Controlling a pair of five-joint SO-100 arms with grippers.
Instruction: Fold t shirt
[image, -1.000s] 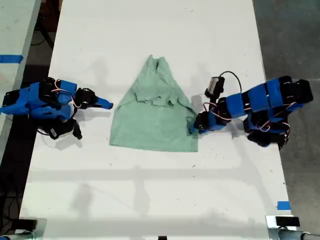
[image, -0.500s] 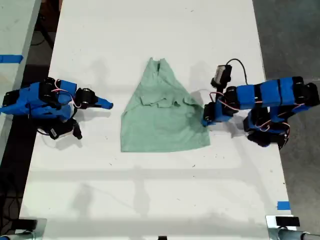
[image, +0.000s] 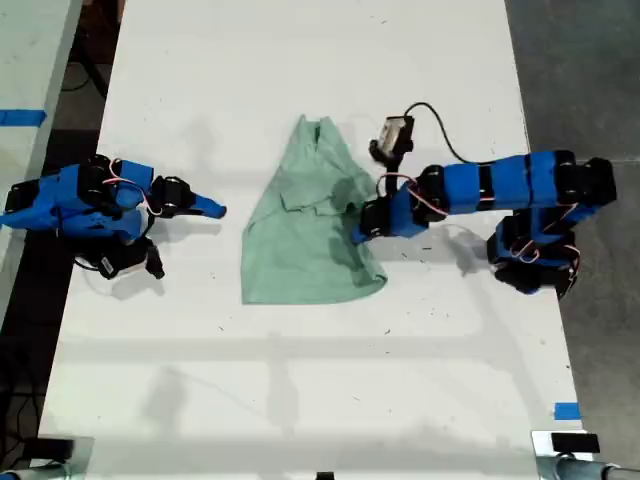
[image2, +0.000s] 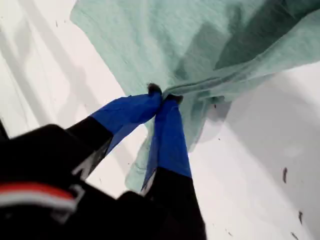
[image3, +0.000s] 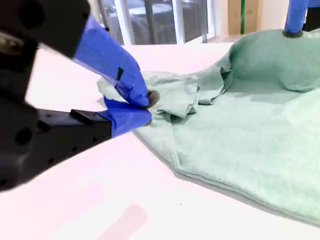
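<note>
Your t shirt (image: 310, 225) lies near the middle of the white table (image: 300, 400), narrow end pointing toward the far edge in the exterior view, wide hem toward the near edge. The side of the cloth on the exterior view's right is lifted and bunched.

First gripper (image2: 162, 97) — jaws pinched together on a fold of the t shirt (image2: 200, 45); the first wrist view shows the blue fingertips (image2: 167, 130) meeting with cloth gathered and creased around them, the fabric hanging off the table (image2: 260, 165) there. In the exterior view this is the arm reaching in from the right, its gripper (image: 362, 228) over the raised edge of the cloth.

Second gripper (image3: 142, 107) — jaws close together, only a narrow gap between the blue tips. You cannot tell from the second wrist view whether any cloth is caught; the t shirt (image3: 250, 135) sits just past the tips. In the exterior view this gripper (image: 215, 210) rests low at the left, apart from the cloth's edge.
</note>
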